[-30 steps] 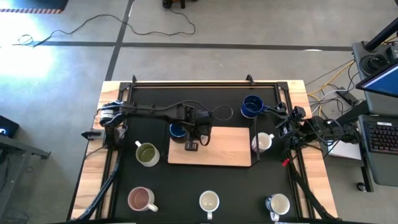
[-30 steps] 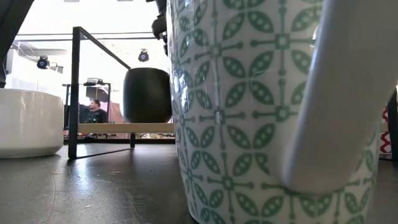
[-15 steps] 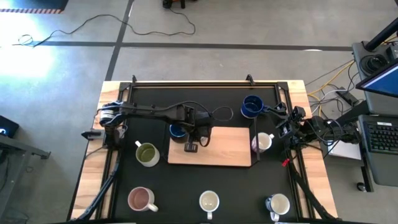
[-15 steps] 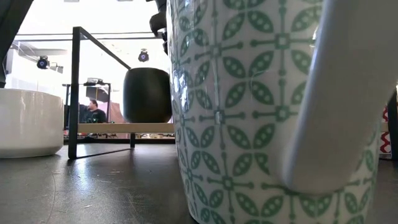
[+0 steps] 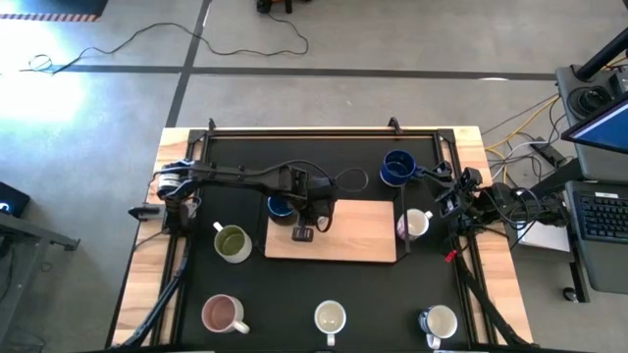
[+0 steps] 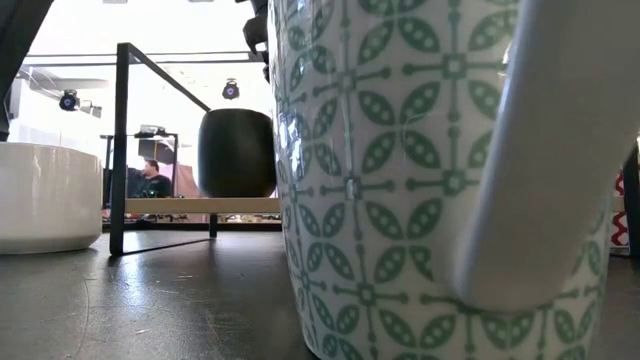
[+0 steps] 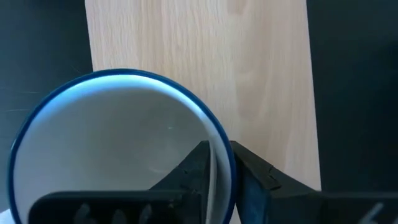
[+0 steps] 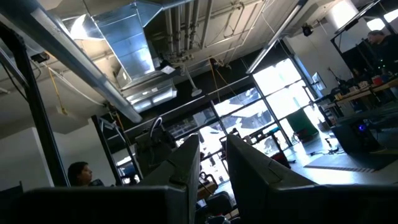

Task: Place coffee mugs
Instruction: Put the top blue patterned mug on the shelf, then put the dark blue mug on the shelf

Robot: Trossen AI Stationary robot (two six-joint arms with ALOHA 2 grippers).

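Note:
Several mugs stand around a light wooden board (image 5: 343, 233). My left gripper (image 5: 302, 208) reaches in from the table's left and is shut on a blue mug with a white inside (image 7: 118, 143) at the board's far left corner (image 5: 280, 206). In the low view this mug (image 6: 237, 152) shows dark, its base level with the board top. A second blue mug (image 5: 397, 167) stands beyond the board's right end. My right gripper (image 8: 212, 149) waits at the table's right edge, pointing up into the room, its fingers a narrow gap apart. My left gripper pinches the blue mug's rim (image 7: 221, 144) on the side toward the board's middle, one finger (image 7: 196, 163) inside the mug and one (image 7: 252, 174) outside. The fingers come from above, pointing down. The mug is upright; its base seems to rest on the board.
An olive mug (image 5: 233, 242), a pink mug (image 5: 223, 314), a white mug (image 5: 330, 317) and a shiny mug (image 5: 439, 322) stand nearer; a white mug (image 5: 414, 224) sits by the board's right end. A green-patterned mug (image 6: 400, 180) fills the low view. A black frame (image 5: 324, 130) rims the table.

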